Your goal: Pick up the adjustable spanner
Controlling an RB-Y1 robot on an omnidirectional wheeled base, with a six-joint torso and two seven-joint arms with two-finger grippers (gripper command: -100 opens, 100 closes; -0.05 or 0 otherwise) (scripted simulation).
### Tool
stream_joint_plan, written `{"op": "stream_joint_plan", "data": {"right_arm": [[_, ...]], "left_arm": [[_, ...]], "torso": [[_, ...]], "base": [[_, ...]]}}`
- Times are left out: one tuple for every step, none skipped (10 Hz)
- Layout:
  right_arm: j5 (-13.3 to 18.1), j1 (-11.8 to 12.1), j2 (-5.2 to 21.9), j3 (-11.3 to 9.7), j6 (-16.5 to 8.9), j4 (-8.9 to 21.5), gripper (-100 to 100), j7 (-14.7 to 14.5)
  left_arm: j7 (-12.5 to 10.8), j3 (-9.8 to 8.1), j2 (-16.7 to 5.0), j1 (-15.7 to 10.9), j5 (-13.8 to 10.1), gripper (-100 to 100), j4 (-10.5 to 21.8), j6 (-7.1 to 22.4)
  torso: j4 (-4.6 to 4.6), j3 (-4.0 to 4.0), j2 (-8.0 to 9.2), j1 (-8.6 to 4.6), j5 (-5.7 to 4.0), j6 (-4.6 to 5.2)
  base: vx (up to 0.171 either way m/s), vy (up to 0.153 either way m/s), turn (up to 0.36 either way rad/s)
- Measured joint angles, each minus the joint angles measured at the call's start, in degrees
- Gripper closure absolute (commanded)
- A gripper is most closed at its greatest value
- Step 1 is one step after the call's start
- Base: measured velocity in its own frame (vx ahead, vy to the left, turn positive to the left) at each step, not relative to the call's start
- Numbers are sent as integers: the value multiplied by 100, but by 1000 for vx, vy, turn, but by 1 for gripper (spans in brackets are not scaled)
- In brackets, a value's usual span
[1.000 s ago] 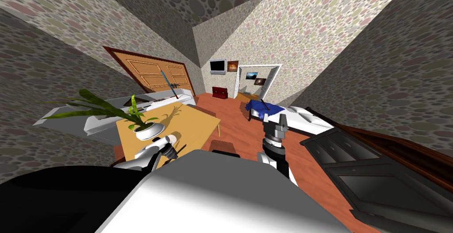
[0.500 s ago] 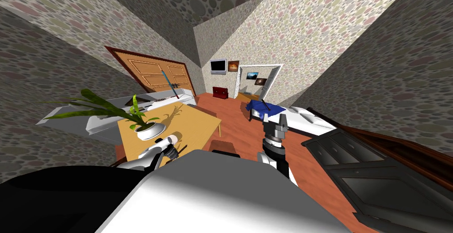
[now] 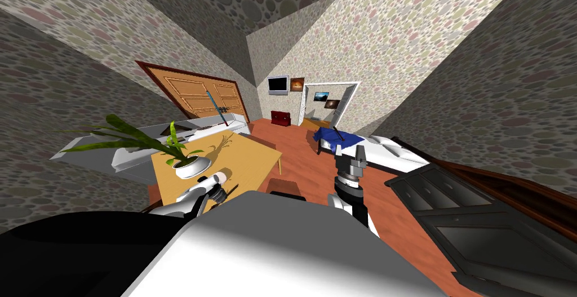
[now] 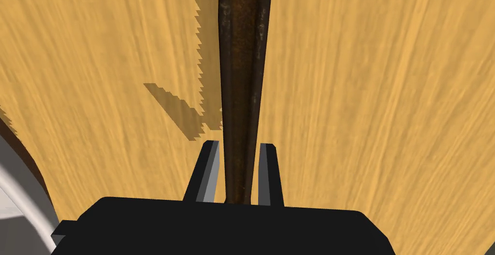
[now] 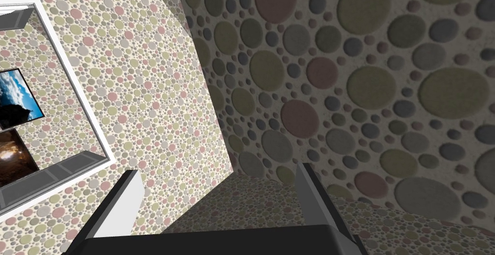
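Spanner [image 4: 239, 73] is the long, dark brown, rusty-looking bar in the robot's left gripper [image 4: 239, 145]. The two fingers [image 4: 209, 170] are pulled in close and press on its two sides, near one end. The rest of the spanner sticks straight out past the fingertips, over the yellow wooden table [image 4: 377, 97]. Its shadow falls on the wood just beside it. I cannot tell if the spanner touches the table or hangs a bit above it.

From above, the left gripper [image 3: 218, 191] is low over the near edge of the table [image 3: 248, 153], and the spanner [image 3: 232, 188] looks like a thin dark stick there. A green plant in a white pot [image 3: 189, 167] stands on the table, close behind the gripper.

The right gripper [image 3: 359, 153] is held up in the air on the other side, well away from the table, over the red-brown floor [image 3: 304, 169]. Its fingers [image 5: 126, 201] are spread wide apart and hold nothing.
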State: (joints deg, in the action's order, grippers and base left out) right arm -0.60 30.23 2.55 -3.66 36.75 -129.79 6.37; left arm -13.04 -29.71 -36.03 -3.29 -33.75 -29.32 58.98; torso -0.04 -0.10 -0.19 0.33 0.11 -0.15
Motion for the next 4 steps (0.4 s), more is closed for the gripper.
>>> {"op": "stream_joint_plan", "data": {"right_arm": [[0,0,0,0,0,0,0,0],[0,0,0,0,0,0,0,0],[0,0,-1,0,0,0,0,0],[0,0,0,0,0,0,0,0]], "left_arm": [[10,-15,-83,-25,-19,100,21,56],[-5,-35,-131,19,-38,100,-88,154],[-22,-51,-184,37,-55,100,-155,253],[-25,-53,-192,37,-57,0,-161,274]], "torso": [[2,1,1,-11,-5,3],[1,2,3,-18,-6,1],[2,4,7,-21,-6,1],[1,3,5,-12,-3,0]], "base": [[-9,-47,-30],[-19,-50,-23],[-10,-21,-2],[0,0,0]]}}
